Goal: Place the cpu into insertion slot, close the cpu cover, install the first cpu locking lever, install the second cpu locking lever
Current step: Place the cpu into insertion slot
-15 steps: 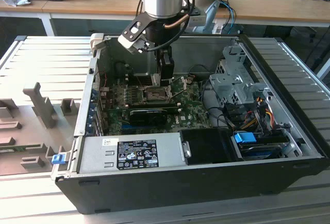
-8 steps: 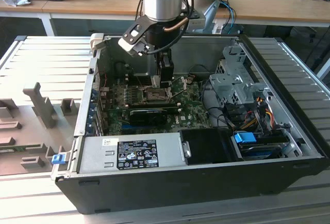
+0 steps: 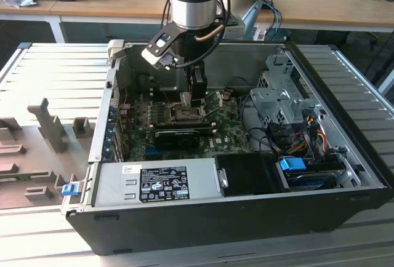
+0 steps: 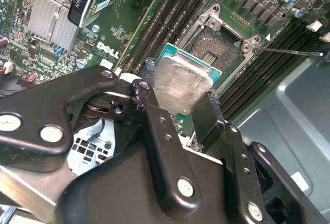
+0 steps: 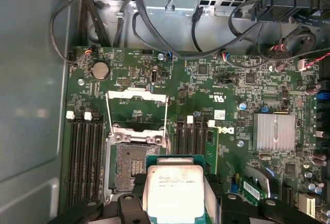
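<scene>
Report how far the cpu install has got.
Nothing is finished yet. In hand: the tool holds the cpu close to the empty socket. Left: seating it, closing the cpu cover, which stands open, and both locking levers; one lever sticks out unlatched.

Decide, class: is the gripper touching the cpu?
Touching. The second wrist view shows the gripper clamping the cpu: its black fingers press against the chip's opposite edges.
</scene>
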{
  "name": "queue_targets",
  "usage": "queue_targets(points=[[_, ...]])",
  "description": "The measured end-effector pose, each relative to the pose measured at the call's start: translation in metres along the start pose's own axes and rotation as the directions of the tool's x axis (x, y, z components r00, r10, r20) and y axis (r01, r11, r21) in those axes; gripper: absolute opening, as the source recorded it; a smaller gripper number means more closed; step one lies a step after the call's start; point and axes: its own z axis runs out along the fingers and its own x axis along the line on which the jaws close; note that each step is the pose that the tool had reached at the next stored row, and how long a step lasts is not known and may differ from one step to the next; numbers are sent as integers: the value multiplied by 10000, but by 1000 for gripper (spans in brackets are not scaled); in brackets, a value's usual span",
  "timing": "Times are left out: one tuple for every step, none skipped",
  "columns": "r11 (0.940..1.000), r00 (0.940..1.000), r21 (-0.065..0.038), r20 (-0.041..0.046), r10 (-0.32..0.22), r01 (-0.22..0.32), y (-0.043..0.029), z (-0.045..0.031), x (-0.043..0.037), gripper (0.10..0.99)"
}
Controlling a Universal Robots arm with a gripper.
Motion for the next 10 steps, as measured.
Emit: queue_targets(points=[[10000, 10000, 0, 0, 0, 0, 0, 5, 0, 525], [10000, 10000, 0, 0, 0, 0, -1, 8, 0, 525], [10000, 10000, 0, -1, 0, 0, -1, 15, 0, 525], [10000, 10000, 0, -1, 0, 0, -2, 25, 0, 525], [10000, 10000, 0, -1, 0, 0, -2, 35, 0, 525], [10000, 10000, 0, 0, 0, 0, -3, 44, 0, 525], [10000, 10000, 0, 0, 1, -1, -3, 49, 1, 525], [10000, 10000, 0, 0, 0, 0, -4, 55, 3, 525], [10000, 10000, -1, 0, 0, 0, -4, 60, 5, 525], [10000, 10000, -1, -1, 0, 0, -4, 62, 6, 525]])
